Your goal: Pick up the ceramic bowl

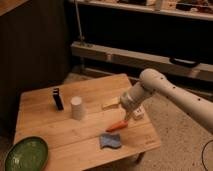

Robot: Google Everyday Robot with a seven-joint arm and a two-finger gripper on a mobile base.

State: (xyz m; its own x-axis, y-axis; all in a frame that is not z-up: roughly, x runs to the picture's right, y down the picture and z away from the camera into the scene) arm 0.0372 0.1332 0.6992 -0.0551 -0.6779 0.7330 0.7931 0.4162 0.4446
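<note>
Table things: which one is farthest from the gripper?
The green ceramic bowl, at the table's near-left corner. The gripper hangs over the right side; the white cup and blue cloth lie closer.

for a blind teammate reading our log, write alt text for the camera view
A white robot arm reaches in from the right, its claw over the right side of a wooden table, close to an orange stick. The green bowl sits at the near left corner, far from the claw; a white cup, black block and blue cloth are also there.
</note>
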